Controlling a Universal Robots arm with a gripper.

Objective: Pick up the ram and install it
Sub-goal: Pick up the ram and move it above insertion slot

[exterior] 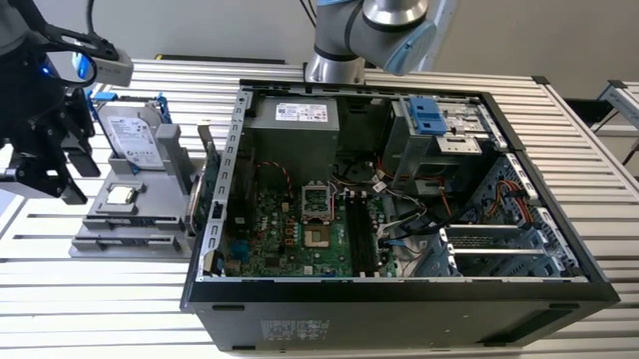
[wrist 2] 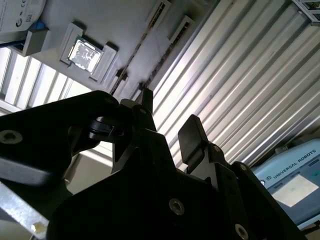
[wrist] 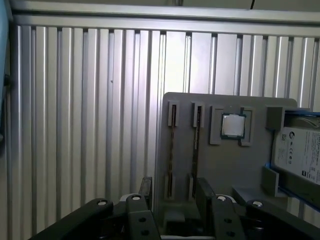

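First wrist view: ram (wrist: 196, 145), a thin dark circuit-board stick on edge, sits in 1 of 2 parallel slots on the flat grey holder plate (wrist: 220, 170). A 2nd similar dark strip (wrist: 172, 150) fills the other slot. Black gripper (wrist: 174, 192) hangs above the slots, its 2 fingers spread wide, nothing between them. Same plate: 1 square silver processor chip (wrist: 232, 125), 1 silver hard drive in blue bracket (wrist: 300, 155). Exterior view: 1 open black computer case (exterior: 399, 307) just beside the plate, on the ribbed metal table (exterior: 100, 299).
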